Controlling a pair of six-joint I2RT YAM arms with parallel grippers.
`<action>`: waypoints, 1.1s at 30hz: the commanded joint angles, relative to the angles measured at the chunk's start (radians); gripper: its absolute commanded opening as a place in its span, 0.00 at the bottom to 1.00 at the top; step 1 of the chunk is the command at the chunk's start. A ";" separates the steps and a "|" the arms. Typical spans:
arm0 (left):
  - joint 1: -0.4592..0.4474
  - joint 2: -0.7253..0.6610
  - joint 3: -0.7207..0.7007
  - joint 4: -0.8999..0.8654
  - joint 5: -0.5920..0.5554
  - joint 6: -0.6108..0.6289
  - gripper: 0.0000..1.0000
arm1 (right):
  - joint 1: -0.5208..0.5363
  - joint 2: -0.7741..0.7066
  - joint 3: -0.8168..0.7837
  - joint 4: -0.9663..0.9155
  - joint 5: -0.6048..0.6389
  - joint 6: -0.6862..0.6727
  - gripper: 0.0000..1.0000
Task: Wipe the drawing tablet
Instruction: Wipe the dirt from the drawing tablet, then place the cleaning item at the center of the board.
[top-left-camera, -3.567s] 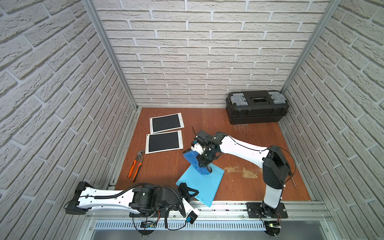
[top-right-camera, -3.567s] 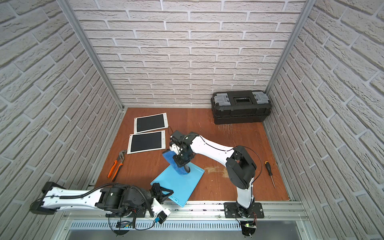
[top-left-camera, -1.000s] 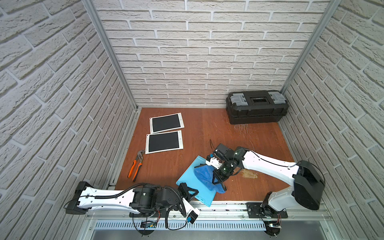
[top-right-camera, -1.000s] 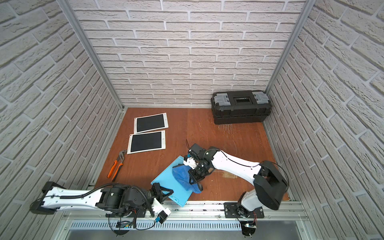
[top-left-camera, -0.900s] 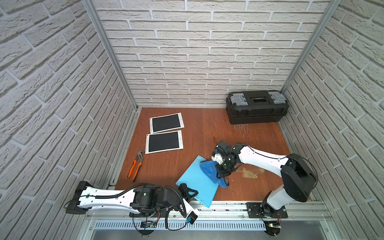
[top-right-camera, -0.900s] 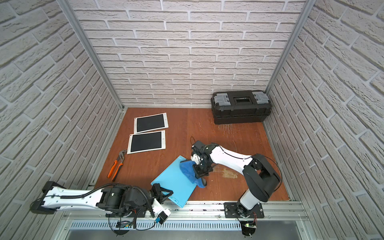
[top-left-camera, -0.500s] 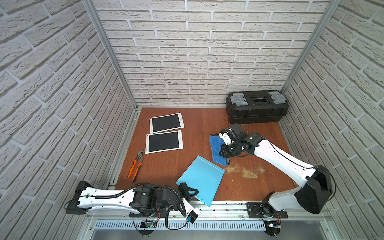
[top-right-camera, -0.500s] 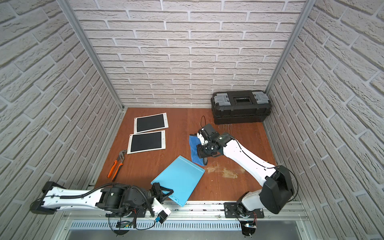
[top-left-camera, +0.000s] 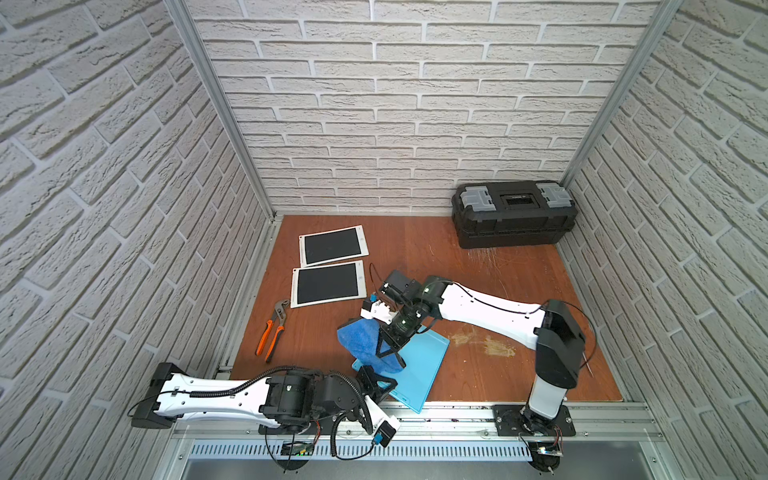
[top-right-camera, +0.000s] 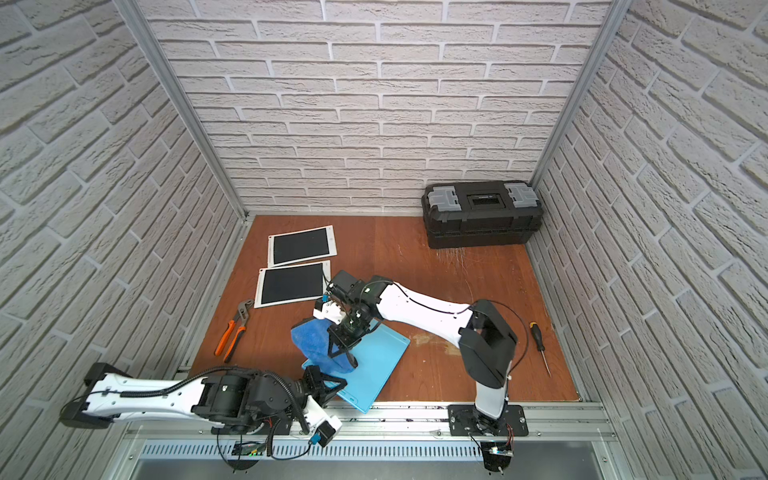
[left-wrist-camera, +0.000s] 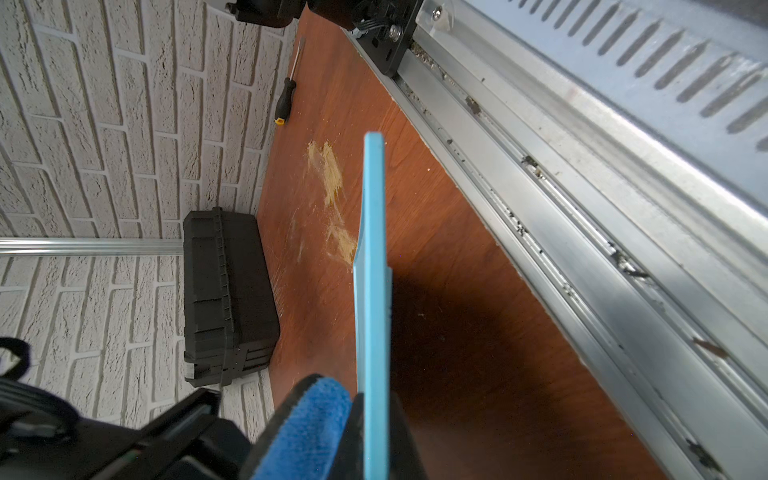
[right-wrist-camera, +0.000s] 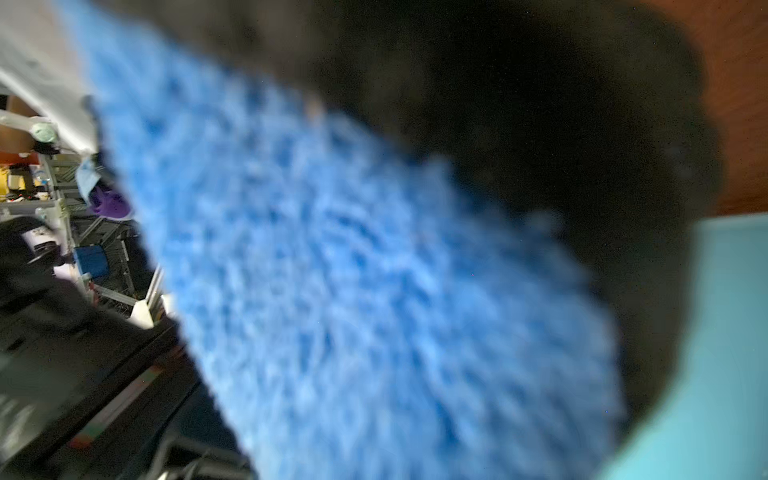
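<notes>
Plain light-blue drawing tablet (top-left-camera: 422, 365), corner pinched by left hand (top-left-camera: 376, 381), right hand (top-left-camera: 389, 352) pinching blue cloth (top-left-camera: 360, 336) over it

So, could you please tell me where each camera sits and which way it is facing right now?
Top views: high above the front rail, looking down toward the back wall; they show the left gripper shut on the blue tablet, the right gripper shut on the blue cloth.
Left wrist: behind the left gripper, facing along the tablet's edge toward the toolbox and screwdriver; its own fingers show.
Right wrist: behind the right gripper, close over the cloth, blurred; a dark finger shows.
Shared: every view shows the blue tablet and blue cloth.
</notes>
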 joint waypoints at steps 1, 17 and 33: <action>0.006 -0.002 0.014 0.030 -0.004 0.024 0.00 | -0.204 0.121 -0.024 -0.033 0.195 0.072 0.02; 0.014 -0.025 0.087 0.027 -0.101 -0.122 0.00 | -0.580 -0.295 -0.228 -0.109 0.737 0.181 0.02; 0.097 0.179 0.689 -0.302 -0.146 -0.859 0.00 | -0.829 -0.170 -0.244 -0.081 0.872 0.284 0.02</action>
